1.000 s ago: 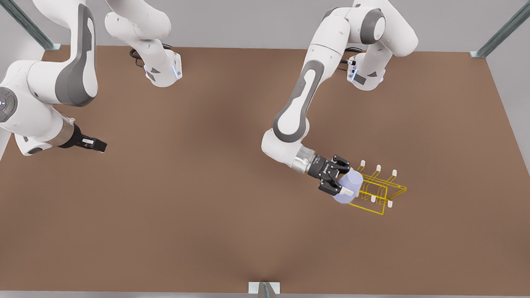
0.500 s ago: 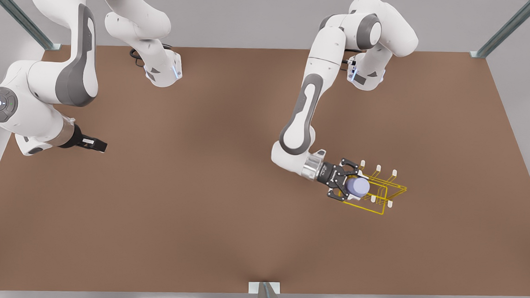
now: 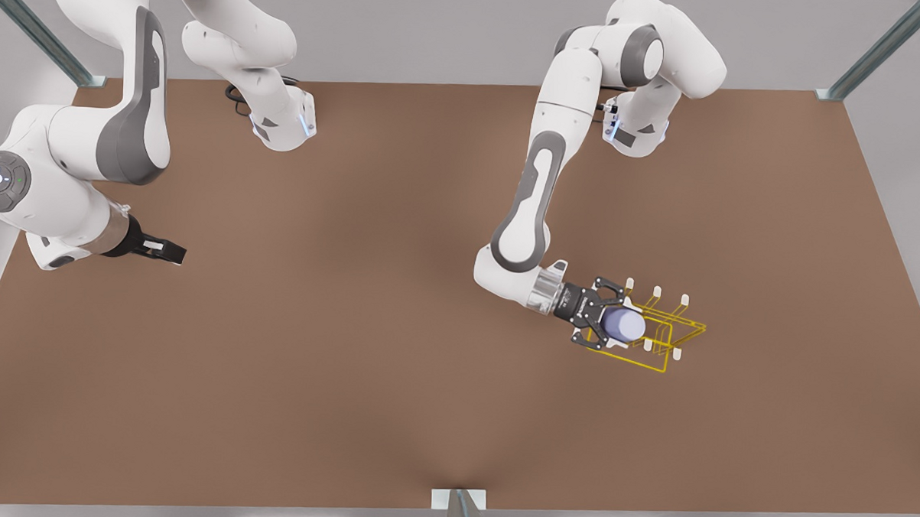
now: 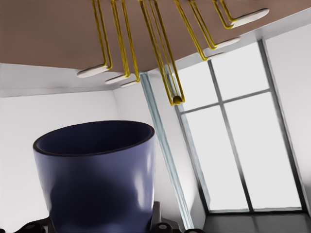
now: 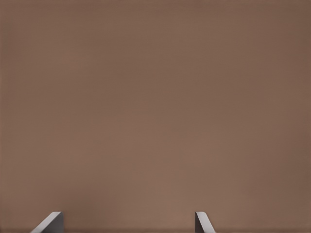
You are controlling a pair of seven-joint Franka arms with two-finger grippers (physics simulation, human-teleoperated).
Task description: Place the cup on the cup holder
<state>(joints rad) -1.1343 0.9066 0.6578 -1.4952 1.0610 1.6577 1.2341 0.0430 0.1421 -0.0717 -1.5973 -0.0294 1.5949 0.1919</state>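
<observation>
Over the last second the left gripper (image 3: 607,325) has carried the small lavender-blue tapered cup (image 3: 624,324) closer to the yellow thin-wire cup holder (image 3: 659,350). Its fingers stay clamped on the cup, prongs just beyond; moving it onto a prong likely comes next. The right gripper (image 3: 171,251) waits, fingers parted, empty, above the brown worktop (image 3: 350,323).

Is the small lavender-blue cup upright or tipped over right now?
Tipped: the left gripper holds the cup upside down, mouth facing down.
</observation>
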